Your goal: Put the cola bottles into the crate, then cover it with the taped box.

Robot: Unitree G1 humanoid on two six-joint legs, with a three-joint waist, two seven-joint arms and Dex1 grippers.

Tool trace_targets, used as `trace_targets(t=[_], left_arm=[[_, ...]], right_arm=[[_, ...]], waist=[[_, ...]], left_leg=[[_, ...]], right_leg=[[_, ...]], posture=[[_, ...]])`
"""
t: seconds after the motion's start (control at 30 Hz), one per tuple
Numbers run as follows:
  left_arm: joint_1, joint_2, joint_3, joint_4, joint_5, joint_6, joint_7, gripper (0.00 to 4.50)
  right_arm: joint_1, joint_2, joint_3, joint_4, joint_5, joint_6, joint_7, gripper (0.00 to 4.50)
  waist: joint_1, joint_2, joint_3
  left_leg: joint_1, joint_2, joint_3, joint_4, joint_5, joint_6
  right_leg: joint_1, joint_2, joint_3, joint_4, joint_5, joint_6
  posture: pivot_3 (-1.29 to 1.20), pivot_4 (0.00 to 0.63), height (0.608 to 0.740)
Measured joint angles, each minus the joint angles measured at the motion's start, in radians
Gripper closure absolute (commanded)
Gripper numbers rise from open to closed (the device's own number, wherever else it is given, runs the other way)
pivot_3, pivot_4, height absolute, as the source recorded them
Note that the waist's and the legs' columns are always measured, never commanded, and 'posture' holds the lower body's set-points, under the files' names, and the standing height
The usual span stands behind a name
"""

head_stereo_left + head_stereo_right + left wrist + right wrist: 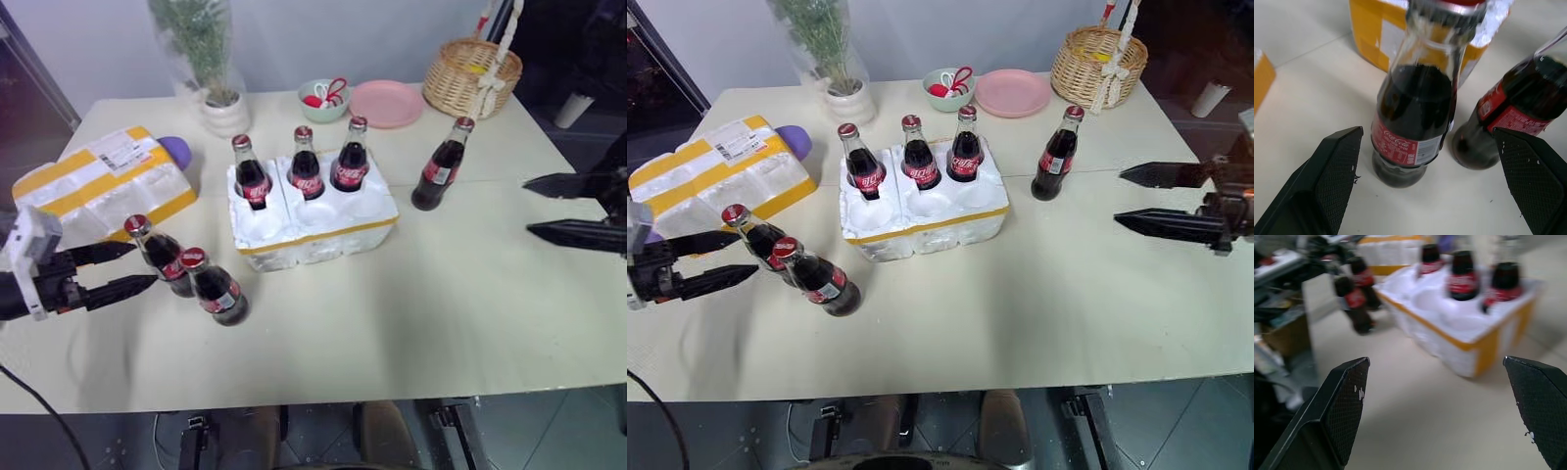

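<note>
Two cola bottles (186,272) stand just ahead of the left gripper (122,266), jaws wide and empty, the taped box (98,181) behind; three fill the crate (313,220), one stands beyond the right gripper (1141,199), likewise wide, empty.

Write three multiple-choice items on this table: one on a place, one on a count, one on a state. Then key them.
1. The taped box lies where from the crate?
A. On the robot's left
B. On top of it
C. On the robot's right

2. How many cola bottles stand in the crate?
A. Six
B. Three
C. None

3. The left claw is:
A. Shut on a bottle
B. Open
C. Holding the basket

Key: 1 A, the box sits off to that side. 2 B, three wells are filled, three bottles stand outside. 3 B, both fingers stand apart beside a bottle.
</note>
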Motion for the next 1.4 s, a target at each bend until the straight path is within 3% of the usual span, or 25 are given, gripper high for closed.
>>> trace_targets(t=[0.17,0.43,0.67,0.9,1.07,1.4], left_arm=[[-0.068,-0.061,-0.068,0.037,0.043,-0.067,0.030,0.08],[-0.119,-0.143,-0.155,0.072,0.085,-0.126,0.070,0.08],[-0.143,-0.207,-0.237,0.124,0.151,-0.181,0.106,0.08],[-0.190,-0.246,-0.244,0.139,0.148,-0.193,0.121,0.08],[-0.213,-0.245,-0.231,0.140,0.114,-0.173,0.125,1.71],[-0.230,-0.128,-0.232,0.137,0.050,-0.042,0.023,1.66]], right_arm=[[0.012,0.032,-0.036,-0.188,0.150,0.094,-0.090,0.00],[-0.021,0.040,-0.035,-0.284,0.321,0.157,-0.218,0.00],[-0.029,0.048,0.004,-0.306,0.371,0.158,-0.289,0.00],[-0.059,0.048,0.009,-0.314,0.411,0.158,-0.342,0.00],[-0.044,0.048,0.009,-0.325,0.420,0.158,-0.363,0.00],[0.006,0.065,0.011,-0.342,0.406,0.123,-0.373,0.00]], waist=[[0.006,0.000,0.000],[0.022,-0.001,0.000],[0.031,-0.002,0.000],[0.029,-0.002,0.000],[0.028,-0.002,0.000],[0.027,-0.005,0.002]], left_leg=[[0.000,0.000,0.000,0.001,0.000,0.000],[0.000,0.000,0.000,0.002,0.000,0.000],[-0.002,0.000,0.000,0.005,0.000,0.000],[-0.002,0.000,0.000,0.005,0.000,0.000],[-0.002,0.000,0.000,0.005,0.000,0.000],[-0.013,0.000,-0.002,0.010,0.000,0.000]], right_leg=[[0.000,0.000,0.000,0.000,0.000,0.000],[0.000,0.000,0.000,0.000,0.001,-0.001],[0.001,0.000,0.000,0.000,0.001,-0.001],[0.000,0.001,0.000,0.000,0.001,-0.001],[0.000,0.001,0.000,0.000,0.001,-0.001],[-0.008,0.002,-0.001,0.002,0.001,-0.001]], posture=[[0.00,0.150,0.737],[0.00,0.150,0.737],[0.00,0.150,0.737],[0.00,0.150,0.737],[0.00,0.150,0.737],[0.00,0.150,0.737]])
